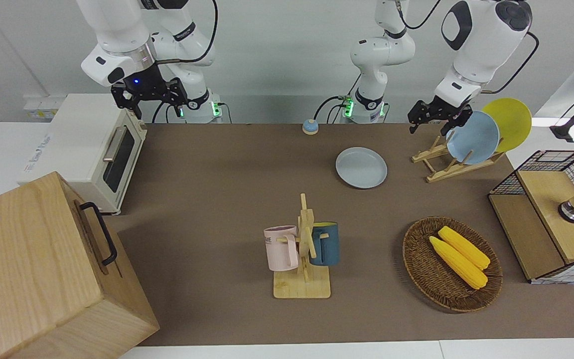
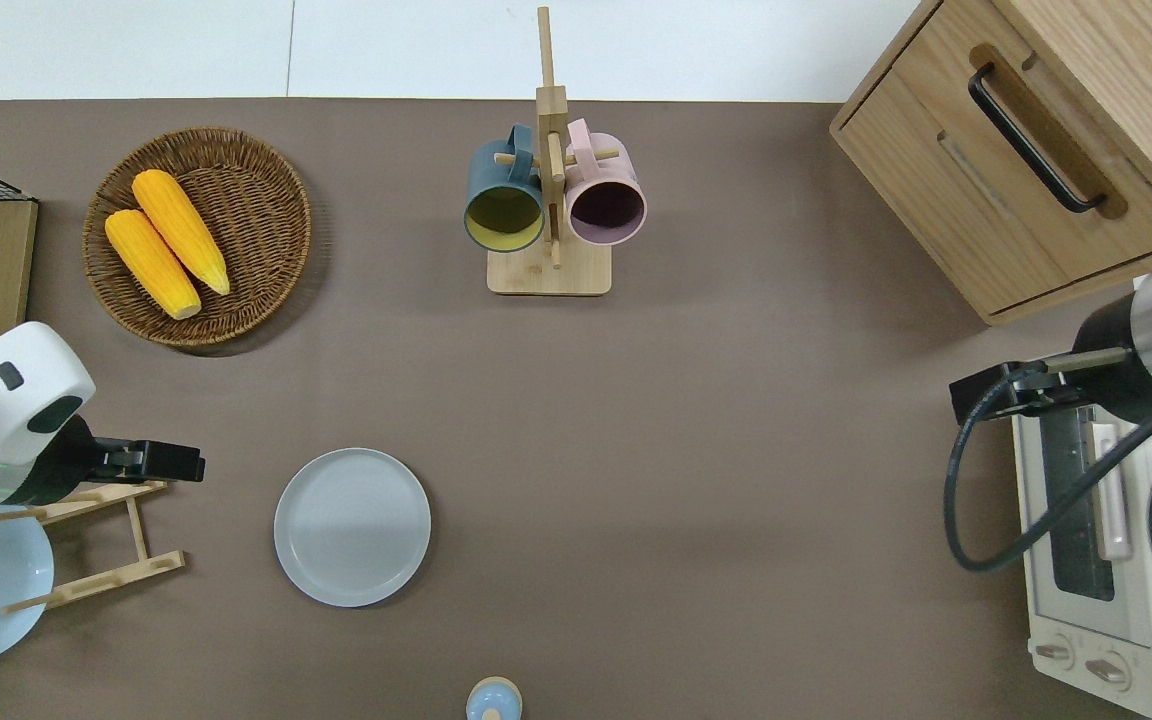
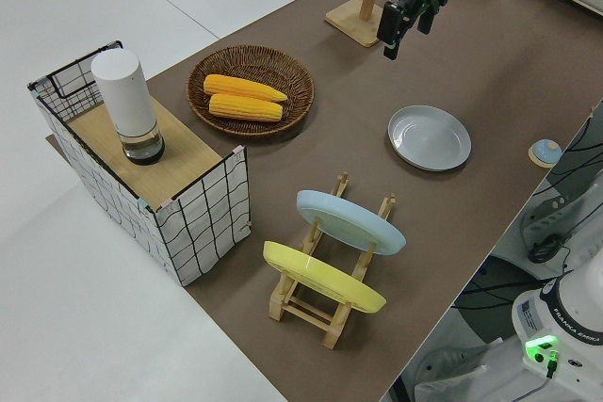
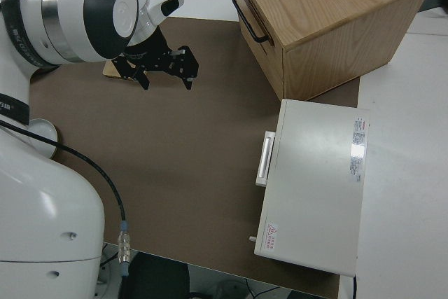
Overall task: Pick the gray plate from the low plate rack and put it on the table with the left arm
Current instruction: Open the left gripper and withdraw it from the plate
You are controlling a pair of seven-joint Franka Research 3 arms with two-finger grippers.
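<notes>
The gray plate (image 1: 361,167) lies flat on the brown table (image 1: 217,199), beside the low plate rack (image 1: 439,169) on the side toward the table's middle. It also shows in the overhead view (image 2: 352,527) and the left side view (image 3: 430,137). The rack (image 2: 96,545) holds a light-blue plate (image 1: 474,138) and a yellow plate (image 1: 508,123). My left gripper (image 1: 435,118) is open, empty and raised. In the overhead view it (image 2: 186,463) is over the rack's end farther from the robots, apart from the gray plate. My right gripper (image 1: 150,97) is open and its arm is parked.
A mug stand (image 1: 303,249) with a pink and a dark blue mug stands mid-table. A wicker basket (image 1: 416,269) with two corn cobs and a wire crate (image 1: 551,214) are at the left arm's end. A toaster oven (image 1: 92,149) and a wooden cabinet (image 1: 43,269) are at the right arm's end. A small blue bell (image 1: 310,126) sits near the robots.
</notes>
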